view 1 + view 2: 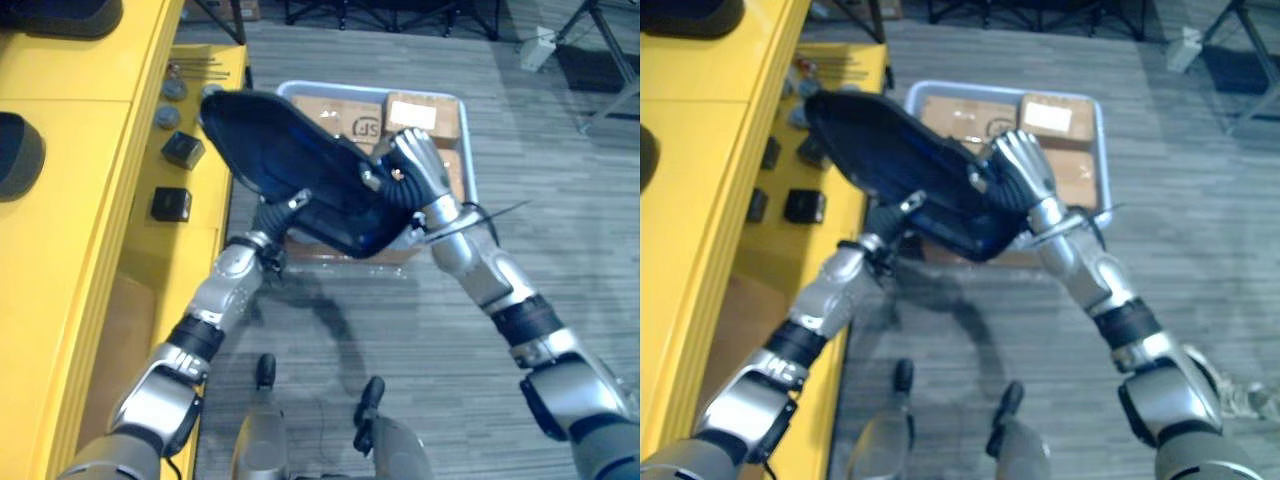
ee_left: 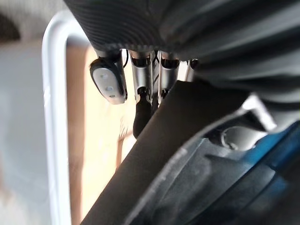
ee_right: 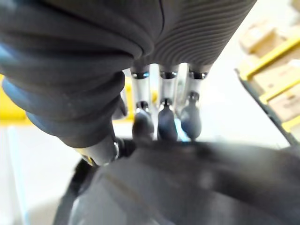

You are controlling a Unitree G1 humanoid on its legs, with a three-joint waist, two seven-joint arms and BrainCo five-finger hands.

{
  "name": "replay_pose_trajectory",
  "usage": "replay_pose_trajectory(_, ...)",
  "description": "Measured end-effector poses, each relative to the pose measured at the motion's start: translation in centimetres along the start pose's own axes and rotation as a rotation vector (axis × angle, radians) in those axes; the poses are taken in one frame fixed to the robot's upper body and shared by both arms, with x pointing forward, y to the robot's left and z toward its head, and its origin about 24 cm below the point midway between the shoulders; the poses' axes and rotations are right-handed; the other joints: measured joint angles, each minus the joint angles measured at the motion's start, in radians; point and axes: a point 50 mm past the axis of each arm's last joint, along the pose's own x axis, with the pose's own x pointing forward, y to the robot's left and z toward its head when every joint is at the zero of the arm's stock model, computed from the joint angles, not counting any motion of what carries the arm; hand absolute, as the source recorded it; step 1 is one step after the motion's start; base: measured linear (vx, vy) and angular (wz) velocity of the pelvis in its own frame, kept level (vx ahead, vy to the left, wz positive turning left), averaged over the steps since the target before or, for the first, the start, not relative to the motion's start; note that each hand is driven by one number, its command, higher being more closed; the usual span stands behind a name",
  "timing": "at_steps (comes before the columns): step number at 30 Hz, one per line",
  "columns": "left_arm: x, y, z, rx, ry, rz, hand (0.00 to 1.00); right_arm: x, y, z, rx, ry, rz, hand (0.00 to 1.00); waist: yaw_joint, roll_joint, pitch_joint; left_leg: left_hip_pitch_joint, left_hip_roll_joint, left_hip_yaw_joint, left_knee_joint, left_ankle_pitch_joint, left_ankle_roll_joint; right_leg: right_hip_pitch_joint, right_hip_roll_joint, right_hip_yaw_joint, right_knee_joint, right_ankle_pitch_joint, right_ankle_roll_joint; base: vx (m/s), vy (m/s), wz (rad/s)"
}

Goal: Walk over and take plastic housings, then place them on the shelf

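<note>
A big dark blue-black plastic housing [image 1: 290, 160] hangs tilted in the air between my two hands, over a grey bin and next to the yellow shelf [image 1: 80, 150]. My left hand [image 1: 282, 212] is under its lower side, mostly hidden by the shell. In the left wrist view its straight fingers [image 2: 140, 101] lie against the housing's edge [image 2: 187, 140]. From the right, my right hand [image 1: 415, 165] lies on the housing's rim. The right wrist view shows its fingers [image 3: 164, 117] straight, tips pressed onto the dark shell [image 3: 197, 187].
The grey bin [image 1: 466, 150] on the floor holds cardboard boxes [image 1: 425, 113]. Small black blocks [image 1: 171, 204] and round parts [image 1: 168, 117] lie on the shelf's lower yellow board. Stand legs [image 1: 600, 110] are on the floor at the far right.
</note>
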Motion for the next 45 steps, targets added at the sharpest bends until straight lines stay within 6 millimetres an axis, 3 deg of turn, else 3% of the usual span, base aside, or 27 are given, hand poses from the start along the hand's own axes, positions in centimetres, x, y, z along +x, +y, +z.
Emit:
replay_pose_trajectory(5, -0.6, 2.3, 1.0, 0.122, -0.067, 0.196, 1.0, -1.7, 1.7, -0.5, 0.178, 0.099, 0.034, 0.0, 0.016, -0.008, 0.004, 0.01, 0.007, -0.008, -0.007, 0.0, 0.0, 0.015, 0.007, -0.012, -0.001, -0.006, -0.002, 0.0, -0.013, 0.05)
replay_pose_trajectory(15, -3.2, 5.1, -0.4, 0.339, -0.084, 0.45, 1.0, -3.4, 2.7, -0.7, 0.347, 0.19, -0.023, 0.0, 0.017, -0.017, 0.005, 0.059, 0.012, -0.004, -0.032, 0.002, 0.0, 0.059, 0.017, -0.013, -0.027, -0.005, -0.001, 0.0, -0.001, 0.0)
replay_pose_trajectory(18, -4.1, 5.6, -0.4, 0.427, -0.11, 0.512, 1.0, -3.2, 1.4, 0.2, 0.396, 0.135, -0.102, 0.0, 0.017, -0.022, 0.002, 0.062, 0.017, -0.002, -0.036, 0.002, -0.001, 0.067, 0.024, -0.013, -0.045, 0.0, -0.003, 0.02, -0.012, -0.02)
replay_pose_trajectory(22, -6.2, 6.8, -1.8, 0.51, -0.076, 0.621, 1.0, -3.6, -1.6, 1.2, 0.492, 0.065, -0.268, 0.0, 0.016, -0.031, -0.005, 0.094, 0.013, 0.011, -0.047, -0.001, -0.001, 0.1, 0.026, -0.013, -0.073, 0.004, 0.0, 0.06, -0.001, -0.06)
replay_pose_trajectory(25, -8.3, 7.7, -1.7, 0.566, -0.104, 0.713, 1.0, -5.4, -3.6, 0.5, 0.524, 0.099, -0.391, 0.0, 0.015, -0.049, -0.03, 0.096, 0.009, 0.02, -0.047, -0.008, -0.002, 0.101, 0.023, -0.01, -0.083, 0.004, 0.001, 0.07, 0.005, -0.06)
replay_pose_trajectory(27, -9.3, 7.9, -1.5, 0.572, -0.119, 0.771, 1.0, -7.1, -4.0, -0.3, 0.532, 0.159, -0.43, 0.0, 0.015, -0.051, -0.052, 0.098, 0.006, 0.021, -0.047, -0.012, -0.001, 0.105, 0.021, -0.012, -0.089, 0.005, 0.001, 0.05, 0.008, 0.0)
replay_pose_trajectory(30, -11.4, 8.3, -1.4, 0.622, -0.132, 0.809, 1.0, -10.0, -3.5, -1.3, 0.539, 0.266, -0.433, 0.0, 0.011, -0.036, -0.097, 0.123, 0.0, 0.022, -0.048, -0.022, -0.001, 0.135, 0.017, -0.017, -0.101, 0.002, 0.005, 0.05, 0.005, 0.0)
replay_pose_trajectory(34, -14.0, 8.5, -0.4, 0.709, -0.151, 0.792, 1.0, -13.4, -3.0, -2.2, 0.613, 0.397, -0.479, 0.0, 0.01, 0.016, -0.174, 0.13, -0.006, 0.02, -0.049, -0.03, 0.0, 0.153, 0.013, -0.025, -0.119, -0.007, 0.01, 0.02, 0.0, 0.03)
replay_pose_trajectory(38, -16.3, 9.4, 0.2, 0.756, -0.111, 0.754, 1.0, -15.0, -2.9, -2.6, 0.671, 0.459, -0.513, 0.0, 0.012, 0.063, -0.211, 0.143, -0.007, 0.014, -0.049, -0.03, 0.0, 0.171, 0.013, -0.035, -0.125, -0.007, 0.013, 0.0, -0.012, 0.04)
replay_pose_trajectory(41, -17.4, 9.7, 0.5, 0.783, -0.084, 0.714, 1.0, -15.6, -2.3, -2.5, 0.685, 0.481, -0.498, 0.0, 0.014, 0.074, -0.23, 0.144, -0.009, -0.006, -0.049, -0.03, 0.0, 0.185, 0.013, -0.057, -0.13, -0.016, 0.019, 0.0, -0.018, 0.18)
replay_pose_trajectory(45, -18.9, 10.6, 1.2, 0.844, -0.061, 0.669, 1.0, -15.6, -1.3, -2.3, 0.725, 0.504, -0.468, 0.0, 0.028, 0.066, -0.251, 0.127, -0.012, -0.036, -0.049, -0.032, -0.007, 0.189, 0.013, -0.09, -0.134, -0.021, 0.019, 0.0, -0.015, 0.21)
